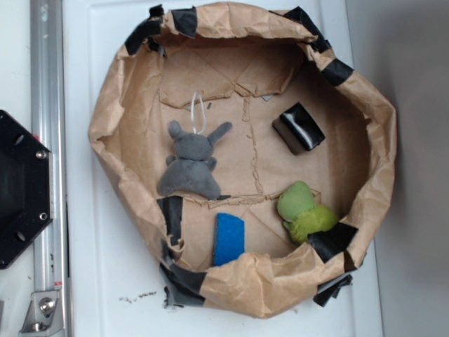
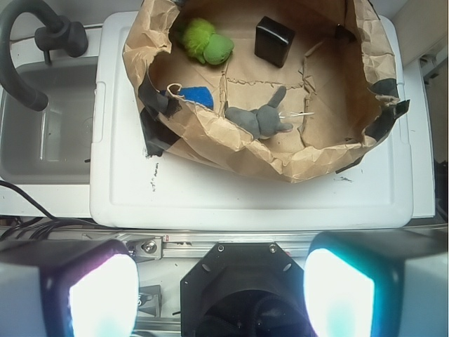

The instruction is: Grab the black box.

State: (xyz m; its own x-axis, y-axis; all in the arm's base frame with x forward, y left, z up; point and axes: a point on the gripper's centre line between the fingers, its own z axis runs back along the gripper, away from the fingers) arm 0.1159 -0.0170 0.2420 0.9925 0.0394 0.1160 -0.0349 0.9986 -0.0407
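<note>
Inside the brown paper nest [image 1: 133,91], far side from the arm, sits the black box [image 1: 299,128] — free, nothing touching it, w/ green plush [image 1: 306,212] near and grey plush [image 1: 191,163] well apart. Gripper [image 2: 221,295] hangs back over the robot base, fingers [image 2: 95,288] spread wide, empty. Box lies ahead & slightly right; its long axis runs diagonal — likely needs wrist rotation.
</note>
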